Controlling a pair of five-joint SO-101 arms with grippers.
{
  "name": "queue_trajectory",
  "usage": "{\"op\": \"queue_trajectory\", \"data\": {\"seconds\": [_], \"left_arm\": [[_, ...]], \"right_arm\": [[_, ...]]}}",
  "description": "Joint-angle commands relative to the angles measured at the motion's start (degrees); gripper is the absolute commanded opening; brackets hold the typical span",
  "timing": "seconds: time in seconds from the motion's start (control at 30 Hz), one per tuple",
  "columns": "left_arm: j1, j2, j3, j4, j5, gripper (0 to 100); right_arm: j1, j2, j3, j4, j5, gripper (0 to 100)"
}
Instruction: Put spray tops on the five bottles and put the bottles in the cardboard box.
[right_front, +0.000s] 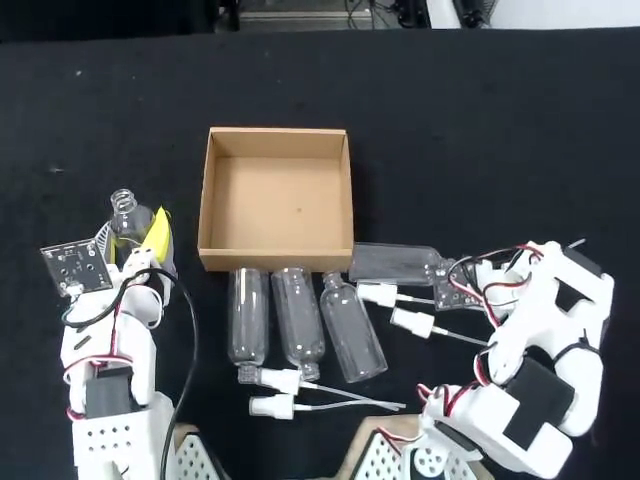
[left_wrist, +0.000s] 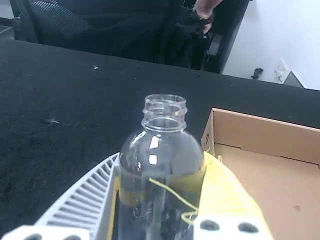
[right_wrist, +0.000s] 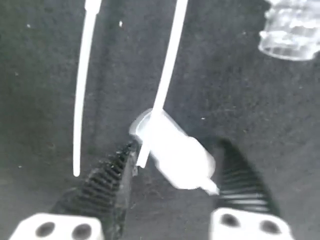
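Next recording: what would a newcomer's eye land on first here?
The left end effector grips an uncapped clear bottle upright, left of the empty cardboard box. The right end effector, fingers open, straddles a white spray top lying on the black table. Three bottles lie side by side in front of the box, loose spray tops nearby.

Clear bottles (right_front: 247, 312), white spray tops (right_front: 378, 294), brown cardboard box (right_front: 275, 260), black table (right_front: 480, 120).

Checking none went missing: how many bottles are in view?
5 bottles: one held in the left hand, three lying before the cardboard box, one by its front right corner.
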Motion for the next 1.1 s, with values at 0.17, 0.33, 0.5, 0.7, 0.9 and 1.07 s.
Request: {"op": "queue_trajectory", "data": {"seconds": [0.17,0.33,0.5,0.7,0.9,1.07], "left_arm": [[-0.31,-0.97,1.1,-0.26,-0.09,3],[-0.31,-0.97,1.1,-0.26,-0.09,3],[-0.31,-0.97,1.1,-0.26,-0.09,3],[-0.31,-0.97,1.1,-0.26,-0.09,3],[-0.31,-0.97,1.1,-0.26,-0.09,3],[-0.31,-0.97,1.1,-0.26,-0.09,3]], "right_arm": [[0.18,0.13,-1.27,-11.78,-21.54,0.8],[0.53,-0.22,-2.68,-15.3,-42.55,1.1],[5.45,2.51,-9.19,-13.89,-76.31,1.1],[7.12,14.55,-23.16,2.73,-84.31,4.7],[7.3,24.48,-39.69,23.21,-81.41,22.4],[7.3,25.36,-44.97,28.22,-73.32,25.1]]}}
